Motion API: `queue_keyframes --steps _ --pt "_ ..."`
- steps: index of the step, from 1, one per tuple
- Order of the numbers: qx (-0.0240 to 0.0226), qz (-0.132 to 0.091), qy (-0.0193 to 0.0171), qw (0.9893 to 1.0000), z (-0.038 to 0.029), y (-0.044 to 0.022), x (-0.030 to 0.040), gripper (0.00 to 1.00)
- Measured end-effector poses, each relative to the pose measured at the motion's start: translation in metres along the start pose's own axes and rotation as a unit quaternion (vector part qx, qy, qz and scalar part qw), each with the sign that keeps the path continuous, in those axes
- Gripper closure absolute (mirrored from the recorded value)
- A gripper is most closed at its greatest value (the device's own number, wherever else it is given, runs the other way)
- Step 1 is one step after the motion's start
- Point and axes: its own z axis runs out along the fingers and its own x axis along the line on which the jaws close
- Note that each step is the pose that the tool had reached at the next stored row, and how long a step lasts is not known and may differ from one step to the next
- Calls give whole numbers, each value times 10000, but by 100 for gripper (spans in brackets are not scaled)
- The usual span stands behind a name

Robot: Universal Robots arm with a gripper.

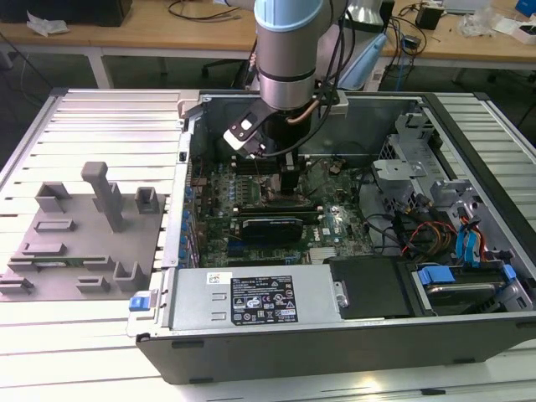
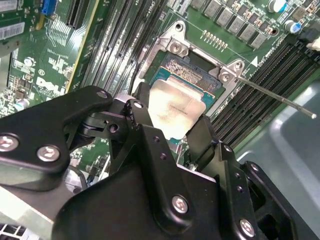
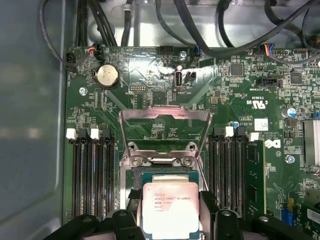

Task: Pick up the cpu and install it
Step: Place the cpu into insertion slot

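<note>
The gripper (image 2: 170, 125) is reaching down inside the open computer case (image 1: 352, 339), and its fingers (image 2: 139, 117) are closing narrowly on the cpu (image 2: 175, 105), pinching it by two opposite edges so that the silvery top is facing up and the chip is sitting level between the fingertips. The cpu is hanging right over the socket (image 2: 192, 67). A strip of the socket is showing just beyond the fingertips, so I judge the chip is not yet fully seated. The load plate (image 3: 165, 125) is standing raised past the gripper and the thin lever (image 2: 280, 100) is lying free off to one side, leaving the socket open to receive the chip. Memory slots (image 3: 85, 170) are flanking the gripper on both sides
</note>
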Motion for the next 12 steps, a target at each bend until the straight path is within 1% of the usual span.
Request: queue_keyframes --steps 8,12 --pt "4 0 0 10000 96 -25 5 46" --pt "8 0 3 10000 110 -26 11 46"
